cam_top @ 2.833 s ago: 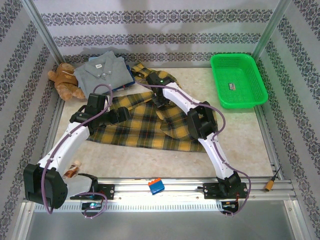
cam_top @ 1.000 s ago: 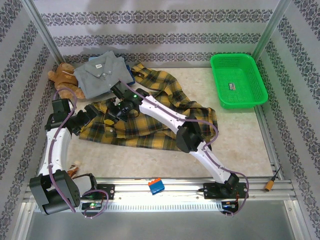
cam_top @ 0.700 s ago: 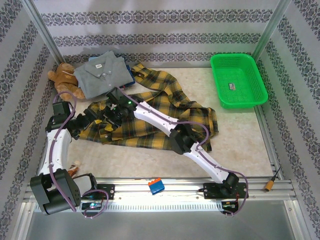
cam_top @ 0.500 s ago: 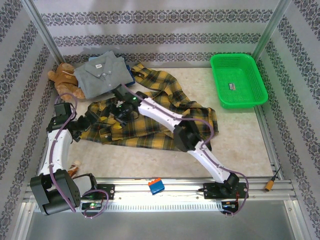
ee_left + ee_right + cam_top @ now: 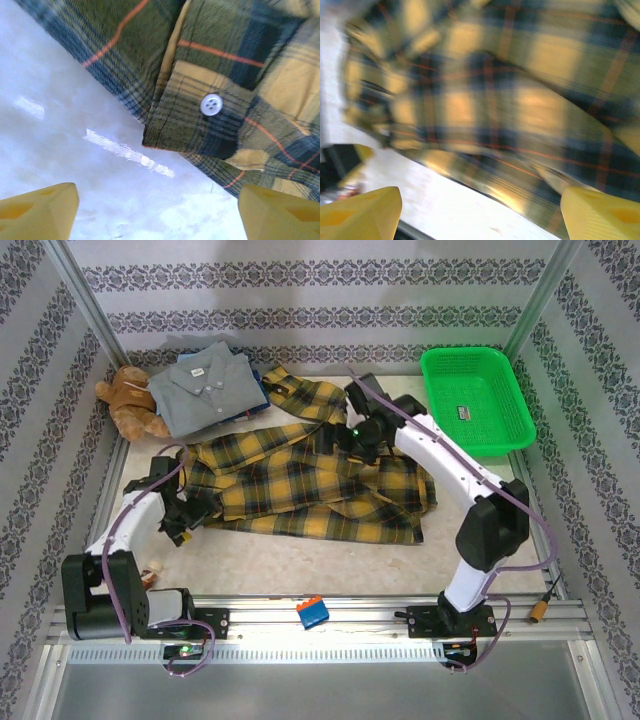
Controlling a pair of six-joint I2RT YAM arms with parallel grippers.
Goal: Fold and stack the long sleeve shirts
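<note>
Both claws gape wide, empty: left claw (image 5: 159,212) just beside the plaid shirt (image 5: 300,480), right claw (image 5: 480,212) over it.

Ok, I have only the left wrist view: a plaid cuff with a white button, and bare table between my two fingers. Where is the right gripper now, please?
Observer: The right gripper is over the far part of the plaid shirt, on the side toward the green basket.
Operator: Does it hold the cloth?
Observer: No. Its fingers stand apart with nothing between them.
Operator: Is any shirt folded?
Observer: Yes, a grey shirt lies folded in the far left corner, beside a teddy bear.
</note>
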